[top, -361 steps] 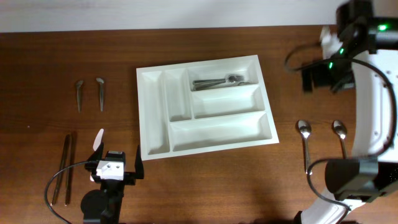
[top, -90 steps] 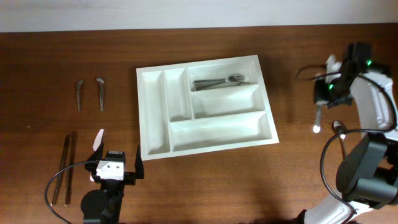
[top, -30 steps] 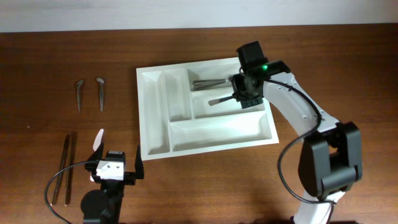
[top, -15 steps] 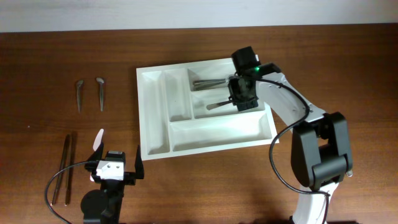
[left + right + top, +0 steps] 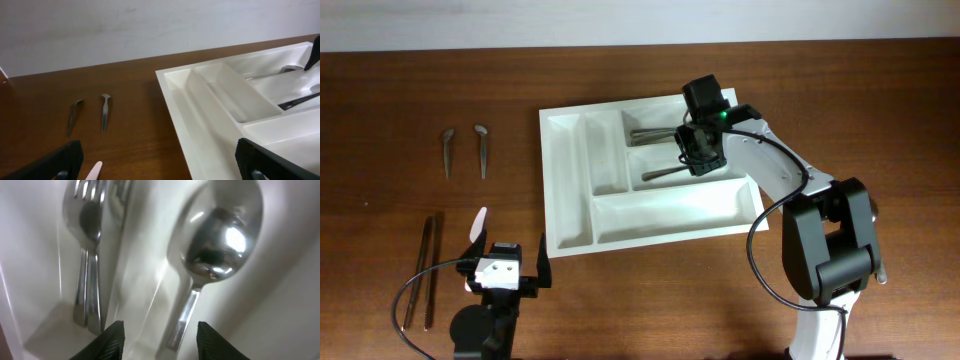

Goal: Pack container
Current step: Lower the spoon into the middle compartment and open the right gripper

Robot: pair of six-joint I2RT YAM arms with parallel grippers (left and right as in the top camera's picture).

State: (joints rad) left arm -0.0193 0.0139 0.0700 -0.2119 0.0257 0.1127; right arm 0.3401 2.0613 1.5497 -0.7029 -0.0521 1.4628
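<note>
The container [image 5: 563,190] is a large white tray in the middle of the table. Its top long compartment holds forks [image 5: 655,132]. A spoon [image 5: 660,174] lies in the middle long compartment. My right gripper [image 5: 695,158] hangs just over the spoon's bowl end. In the right wrist view the gripper [image 5: 164,342] is open, with the spoon [image 5: 220,240] handle lying loose between the fingers and the forks [image 5: 87,255] beyond the divider. My left gripper [image 5: 510,245] rests open near the front left, holding nothing. In the left wrist view, it [image 5: 160,167] faces the container [image 5: 200,115].
Two small spoons [image 5: 481,148] [image 5: 447,150] lie on the wood at the far left; the left wrist view shows them too [image 5: 104,110]. Two knives [image 5: 427,270] lie near the front left edge, beside the left arm's cable.
The right gripper has moved well left and down to the tray, and its jaws are less wide open than before. The spoon now lies in the middle compartment. The left arm has not moved.
</note>
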